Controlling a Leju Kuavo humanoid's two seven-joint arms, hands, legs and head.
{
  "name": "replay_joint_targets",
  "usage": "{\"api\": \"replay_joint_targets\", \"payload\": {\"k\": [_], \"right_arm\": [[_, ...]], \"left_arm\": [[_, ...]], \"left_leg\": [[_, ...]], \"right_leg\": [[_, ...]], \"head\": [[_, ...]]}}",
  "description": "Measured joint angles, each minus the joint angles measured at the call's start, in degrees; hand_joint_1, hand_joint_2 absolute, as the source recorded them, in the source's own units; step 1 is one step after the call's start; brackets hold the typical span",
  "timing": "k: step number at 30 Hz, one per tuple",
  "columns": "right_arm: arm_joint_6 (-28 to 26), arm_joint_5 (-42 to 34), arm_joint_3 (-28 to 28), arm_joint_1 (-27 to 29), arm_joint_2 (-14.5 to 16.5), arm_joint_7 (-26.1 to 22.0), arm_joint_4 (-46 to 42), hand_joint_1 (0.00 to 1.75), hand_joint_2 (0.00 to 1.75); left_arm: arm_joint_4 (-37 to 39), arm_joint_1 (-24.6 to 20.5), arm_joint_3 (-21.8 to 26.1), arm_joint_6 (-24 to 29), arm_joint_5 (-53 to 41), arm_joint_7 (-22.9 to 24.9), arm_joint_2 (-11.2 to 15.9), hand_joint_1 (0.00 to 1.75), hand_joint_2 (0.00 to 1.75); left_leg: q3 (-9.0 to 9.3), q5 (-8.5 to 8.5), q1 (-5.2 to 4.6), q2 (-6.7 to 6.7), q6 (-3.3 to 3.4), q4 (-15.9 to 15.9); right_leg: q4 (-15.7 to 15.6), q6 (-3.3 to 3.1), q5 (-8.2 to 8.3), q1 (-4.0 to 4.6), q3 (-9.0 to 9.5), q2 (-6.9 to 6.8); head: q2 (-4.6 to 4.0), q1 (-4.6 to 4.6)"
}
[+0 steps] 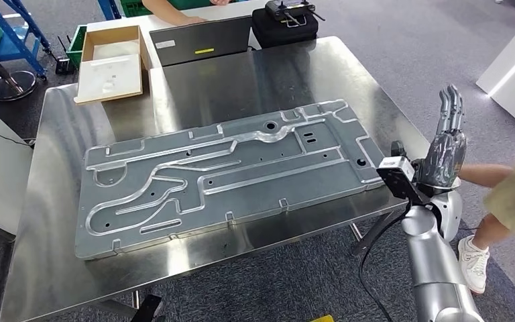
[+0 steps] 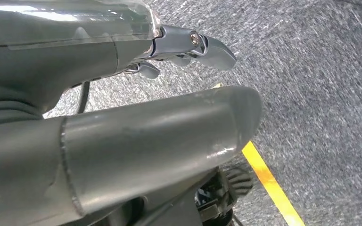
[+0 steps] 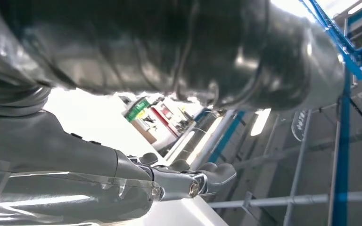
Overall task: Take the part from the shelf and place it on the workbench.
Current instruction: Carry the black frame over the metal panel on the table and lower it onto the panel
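Although the task calls for carrying, the workbench (image 1: 53, 268) is the largest item in the head view, and the part (image 1: 221, 178) already lies flat on its steel top. That part is a wide stamped metal panel with raised ribs and small holes. It sits slightly askew, its near long edge close to the bench's front edge and its right end just short of the bench's right side. Nothing holds or touches it. Judged from this lie, placement is done and only withdrawal remains.

Beyond the panel, at the bench's far left corner, an open cardboard box (image 1: 110, 60) with a pale insert rests partly on the steel. A dark laptop (image 1: 204, 40) and a black case (image 1: 285, 25) stand at the far edge, well apart from the panel, presumably kept out of the placing area. A person's forearm (image 1: 174, 12) rests behind the laptop, and another person (image 1: 509, 194) stands just beside the raised arm, a collision risk on any outward swing.

Off the bench's right side, the right hand (image 1: 446, 147) is raised upright, fingers extended and apart, gripping nothing; the posture reads as clear of the panel.

Seen from its wrist camera, the left hand (image 2: 188, 47) hangs over grey carpet with a yellow floor line (image 2: 271, 183). Its fingers reach out straight with nothing in them.
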Motion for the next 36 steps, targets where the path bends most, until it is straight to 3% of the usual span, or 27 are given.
{"api": "replay_joint_targets", "payload": {"k": [1, 3, 4, 5, 7, 8, 12, 14, 16, 17, 18, 19, 21, 23, 26, 28, 29, 32, 33, 34, 36], "right_arm": [[-0.10, 0.02, 0.10, 0.88, 0.22, -0.07, -0.55, 0.00, 0.00], [-0.20, 0.04, 0.17, 2.22, 0.60, -0.09, -1.30, 0.00, 0.00], [-0.20, 0.05, 0.18, 2.54, 0.73, -0.10, -1.61, 0.00, 0.00], [-0.21, 0.07, 0.19, 2.71, 0.84, -0.10, -1.94, 0.00, 0.00], [-0.20, 0.10, 0.22, 2.78, 1.02, -0.11, -2.55, 0.00, 0.00], [-0.20, 0.11, 0.25, 2.87, 1.08, -0.10, -2.81, 0.00, 0.00], [-0.21, 0.13, 0.33, 3.11, 1.20, -0.09, -3.58, 0.00, 0.00], [-0.21, 0.13, 0.39, 3.11, 1.35, -0.09, -3.93, 0.00, 0.00], [-0.21, 0.13, 0.45, 3.21, 1.54, -0.09, -4.06, 0.00, 0.00], [-0.22, 0.13, 0.48, 3.30, 1.61, -0.10, -4.06, 0.00, 0.00], [-0.25, 0.13, 0.50, 3.42, 1.68, -0.11, -4.09, 0.00, 0.00], [-0.28, 0.13, 0.52, 3.59, 1.76, -0.15, -4.24, 0.00, 0.00], [-0.44, 0.14, 0.67, 4.09, 2.04, -0.37, -5.01, 0.00, 0.00], [-0.70, 0.10, 0.90, 4.68, 2.37, -0.61, -6.00, 0.00, 0.00], [-1.18, -0.52, 1.13, 6.09, 2.77, -0.79, -7.73, 0.00, 0.00], [-1.34, -1.00, 1.15, 6.85, 2.96, -0.93, -8.98, 0.00, 0.00], [-1.37, -1.22, 1.15, 7.11, 2.99, -1.02, -9.51, 0.00, 0.00], [-1.40, -1.79, 1.15, 8.37, 3.04, -1.22, -10.71, 0.00, 0.00], [-1.41, -1.92, 1.15, 8.83, 3.05, -1.27, -11.03, 0.00, 0.00], [-1.41, -2.03, 1.15, 9.16, 3.07, -1.33, -11.39, 0.00, 0.00], [-1.40, -2.27, 1.15, 9.37, 3.10, -1.48, -12.18, 0.00, 0.00]], "left_arm": [[0.00, 0.05, 0.01, 0.00, 0.08, 0.06, 0.00, 0.00, 0.00], [0.00, 0.21, 0.03, -0.01, 0.14, 0.15, 0.00, 0.00, 0.00], [0.00, 0.26, 0.04, -0.01, 0.15, 0.18, 0.00, 0.00, 0.00], [0.00, 0.29, 0.05, -0.01, 0.15, 0.20, 0.00, 0.00, 0.00], [0.00, 0.27, 0.07, 0.00, 0.15, 0.22, 0.00, 0.00, 0.00], [0.00, 0.25, 0.07, 0.00, 0.15, 0.22, 0.00, 0.00, 0.00], [0.00, 0.26, 0.10, 0.00, 0.15, 0.24, -0.02, 0.00, 0.00], [0.00, 0.24, 0.10, -0.01, 0.15, 0.24, -0.02, 0.00, 0.00], [0.00, 0.30, 0.10, -0.02, 0.15, 0.25, -0.02, 0.00, 0.00], [0.00, 0.37, 0.10, -0.02, 0.15, 0.27, -0.02, 0.00, 0.00], [0.00, 0.43, 0.10, -0.02, 0.17, 0.30, -0.02, 0.00, 0.00], [0.00, 0.48, 0.10, -0.02, 0.20, 0.33, -0.02, 0.00, 0.00], [0.00, 0.47, 0.10, -0.04, 0.30, 0.43, -0.01, 0.00, 0.00], [0.00, 0.40, 0.10, -0.09, 0.40, 0.54, 0.03, 0.00, 0.00], [0.00, 0.51, 0.13, -0.13, 0.60, 0.64, 0.05, 0.00, 0.00], [0.00, 0.57, 0.16, -0.19, 0.67, 0.66, 0.03, 0.00, 0.00], [0.00, 0.56, 0.17, -0.22, 0.68, 0.66, 0.01, 0.00, 0.00], [0.00, 0.62, 0.20, -0.26, 0.69, 0.80, 0.00, 0.00, 0.00], [0.00, 0.68, 0.21, -0.26, 0.69, 0.86, 0.00, 0.00, 0.00], [0.00, 0.72, 0.22, -0.26, 0.69, 0.90, -0.01, 0.00, 0.00], [0.00, 0.71, 0.23, -0.26, 0.69, 0.92, -0.02, 0.00, 0.00]], "left_leg": [[-0.07, 0.00, -0.05, 0.00, 0.10, 0.05], [-0.17, -0.11, -0.12, -0.03, 0.08, 0.29], [-0.20, -0.25, -0.11, -0.04, -0.03, 0.55], [-0.23, -0.47, -0.10, -0.06, -0.19, 0.92], [-0.50, -1.07, -0.29, -0.08, -0.69, 1.87], [-0.65, -1.29, -0.39, -0.08, -0.92, 2.22], [-1.15, -2.10, -0.35, -0.07, -1.92, 3.18], [-3.15, -5.01, -0.13, -0.06, -2.69, 7.72], [-6.73, -8.73, 0.13, -0.05, -3.24, 15.64], [-8.10, -9.60, 0.26, -0.05, -3.38, 18.57], [-8.51, -9.29, 0.32, -0.04, -3.41, 19.36], [-7.80, -7.89, 0.36, -0.04, -3.34, 17.81], [-3.90, -3.78, 0.32, -0.06, -2.80, 9.61], [-0.84, -1.79, 0.04, -0.10, -2.17, 3.28], [-0.34, -1.56, -0.18, -0.18, -1.43, 1.85], [-0.01, -1.03, 0.07, -0.11, -0.73, 1.04], [0.14, -0.78, 0.20, -0.04, -0.43, 0.68], [0.04, -0.75, -0.01, 0.04, -0.11, 0.76], [-0.01, -0.81, -0.06, 0.04, -0.09, 0.89], [-0.05, -0.90, -0.09, 0.02, -0.12, 1.10], [-0.12, -1.28, -0.09, -0.01, -0.36, 1.72]], "right_leg": [[3.62, 0.08, -1.60, -0.04, -1.66, 0.01], [6.36, 0.23, -1.80, -0.13, -2.90, -0.01], [4.34, 0.26, -0.28, -0.17, -1.83, -0.03], [0.64, 0.25, 1.74, -0.21, 0.14, -0.07], [-6.14, -0.08, 4.14, -0.09, 3.65, -0.10], [-7.70, -0.34, 4.40, 0.00, 4.38, -0.08], [-8.22, -1.61, 4.49, 0.00, 4.30, -0.01], [-8.45, -2.10, 4.65, -0.21, 4.30, -0.07], [-8.44, -2.24, 4.65, -0.21, 4.21, -0.10], [-8.42, -2.25, 4.64, -0.20, 4.18, -0.11], [-8.41, -2.25, 4.64, -0.20, 4.19, -0.10], [-8.40, -2.24, 4.63, -0.20, 4.24, -0.08], [-8.42, -2.15, 4.59, -0.20, 4.41, -0.02], [-8.45, -1.73, 4.59, -0.08, 4.40, 0.03], [-8.75, -0.58, 4.75, -0.15, 4.37, 0.02], [-7.48, -0.08, 3.60, -0.12, 3.96, 0.00], [-5.29, 0.04, 2.13, -0.08, 3.04, 0.00], [5.17, 0.20, -2.90, -0.10, -1.75, 0.02], [6.86, 0.24, -3.07, -0.11, -2.54, 0.01], [6.19, 0.24, -2.02, -0.12, -2.17, 0.00], [-0.77, 0.07, 1.74, -0.12, 1.31, -0.04]], "head": [[0.00, -0.01], [0.00, 0.00], [0.00, 0.00], [0.00, 0.00], [0.00, 0.00], [0.00, -0.01], [0.00, 0.00], [0.00, -0.01], [0.00, -0.01], [0.00, 0.00], [0.00, -0.01], [0.00, 0.00], [0.00, -0.01], [0.00, -0.01], [0.00, -0.01], [0.00, 0.00], [0.00, 0.01], [0.00, 0.01], [0.00, 0.00], [0.00, 0.00], [0.00, 0.00]]}}
